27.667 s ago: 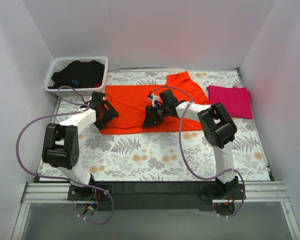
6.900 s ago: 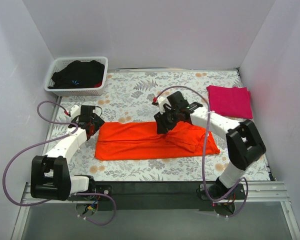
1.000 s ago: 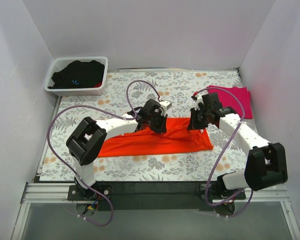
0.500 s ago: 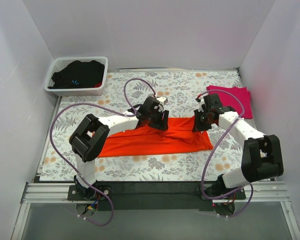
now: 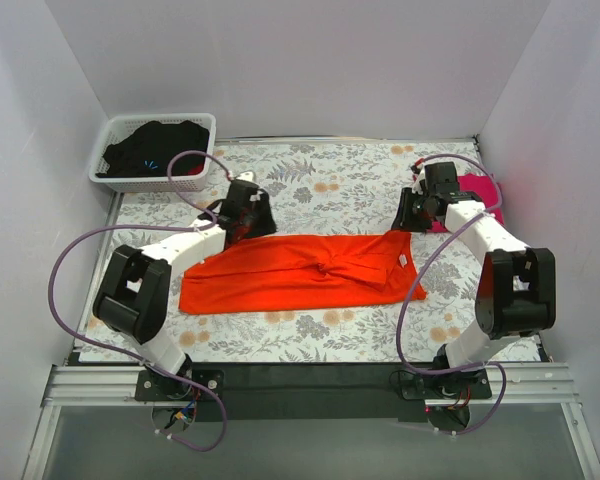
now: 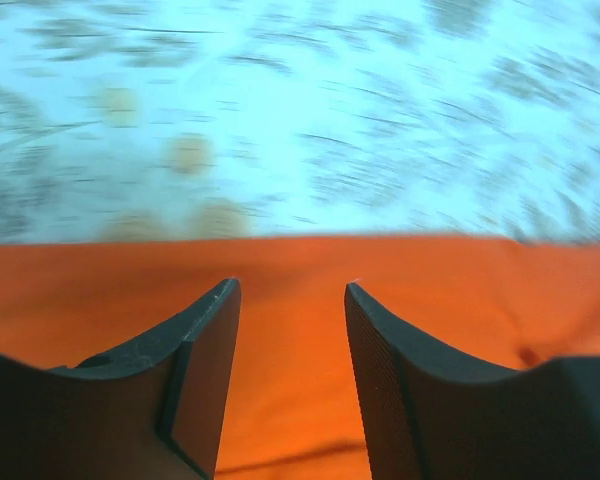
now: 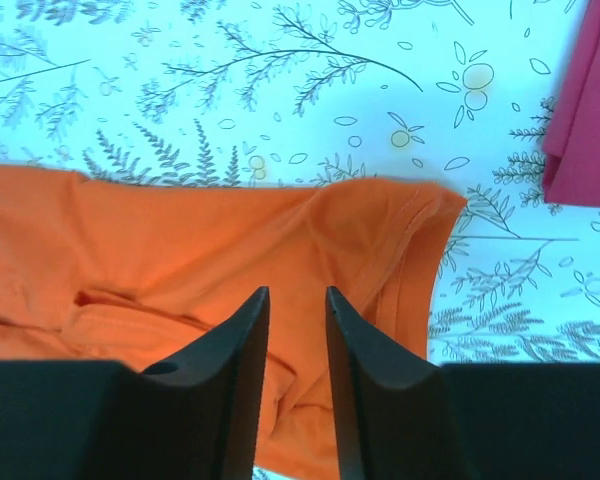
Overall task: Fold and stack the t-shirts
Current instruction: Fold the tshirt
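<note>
The orange t-shirt (image 5: 300, 272) lies as a long folded band across the middle of the table, with a bunched fold near its centre. It also shows in the left wrist view (image 6: 290, 330) and the right wrist view (image 7: 180, 250). The magenta-pink t-shirt (image 5: 475, 190) lies folded at the far right, partly behind the right arm; its edge shows in the right wrist view (image 7: 580, 120). My left gripper (image 5: 242, 222) (image 6: 290, 295) is open and empty above the band's far left edge. My right gripper (image 5: 408, 215) (image 7: 297, 295) is open and empty above the band's far right corner.
A white basket (image 5: 120, 180) holding black cloth stands at the far left corner. White walls close in the table on three sides. Purple cables loop from both arms. The floral tablecloth (image 5: 330, 190) shows behind and in front of the orange band.
Both grippers have let go of the orange t-shirt and drawn apart: the left gripper moved up and back, the right moved back and right. The band now lies flatter and longer.
</note>
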You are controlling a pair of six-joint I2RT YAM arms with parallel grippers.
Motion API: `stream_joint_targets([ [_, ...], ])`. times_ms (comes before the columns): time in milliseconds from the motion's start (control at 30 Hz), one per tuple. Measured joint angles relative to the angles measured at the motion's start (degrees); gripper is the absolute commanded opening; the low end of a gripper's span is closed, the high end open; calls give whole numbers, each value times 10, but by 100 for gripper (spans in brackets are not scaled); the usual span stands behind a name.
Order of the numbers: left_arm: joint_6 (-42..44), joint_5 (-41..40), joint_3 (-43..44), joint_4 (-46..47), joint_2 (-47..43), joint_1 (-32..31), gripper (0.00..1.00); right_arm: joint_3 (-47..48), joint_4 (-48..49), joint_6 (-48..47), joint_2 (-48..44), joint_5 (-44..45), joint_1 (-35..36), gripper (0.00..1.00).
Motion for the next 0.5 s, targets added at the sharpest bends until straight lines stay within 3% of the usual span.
stream_joint_targets([
  [167, -38, -27, -38, -26, 11, 87, 38, 0, 33, 14, 68, -31, -24, 27],
  [500, -103, -15, -49, -52, 38, 163, 36, -3, 84, 38, 148, -86, -99, 26],
])
